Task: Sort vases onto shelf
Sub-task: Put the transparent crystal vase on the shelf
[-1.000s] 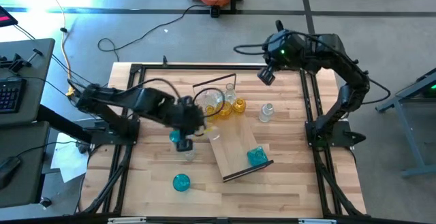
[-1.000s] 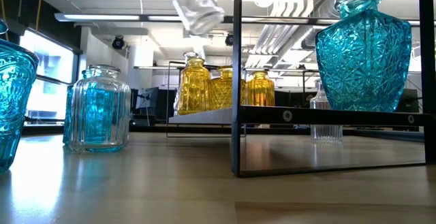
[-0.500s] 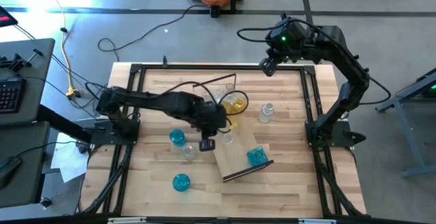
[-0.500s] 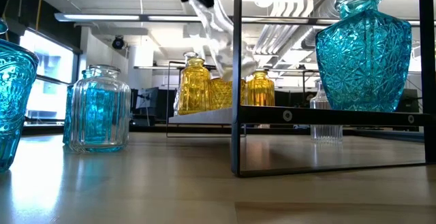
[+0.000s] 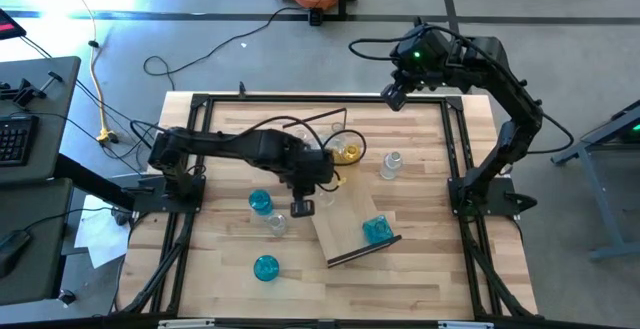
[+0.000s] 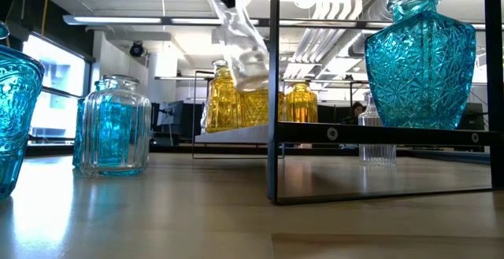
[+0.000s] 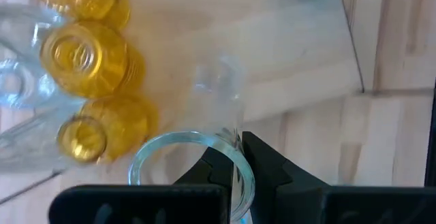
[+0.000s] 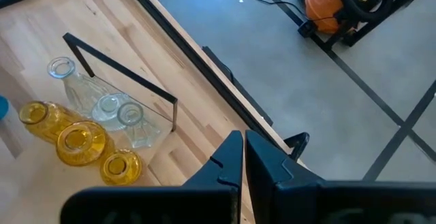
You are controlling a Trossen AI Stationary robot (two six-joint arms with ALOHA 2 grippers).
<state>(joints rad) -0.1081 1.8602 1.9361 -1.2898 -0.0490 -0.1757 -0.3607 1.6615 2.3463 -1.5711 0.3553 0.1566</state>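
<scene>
The shelf lies slantwise on the table's middle. A blue vase stands on its near end, and yellow vases with clear ones stand at its far end. My left gripper hovers over the shelf's left edge, shut on a clear vase. Two blue vases and a clear one stand on the table to the left. Another clear vase stands to the right. My right gripper hangs shut and bare above the table's far edge. My left gripper holds the clear vase by the rim of its mouth. One finger is inside the mouth and the other outside. The fingers come steeply from above. The vase hangs tilted below them, lifted clear.
Dark metal frame rails run along the table's edges. The shelf's dark end frame stands upright at its near end. Bare wood lies along the table's near edge.
My left gripper has carried the clear vase toward the table's right edge and down, from above the blue vases to the shelf's left edge. The vase stays hanging tilted. My right gripper has swung a little toward the far edge.
</scene>
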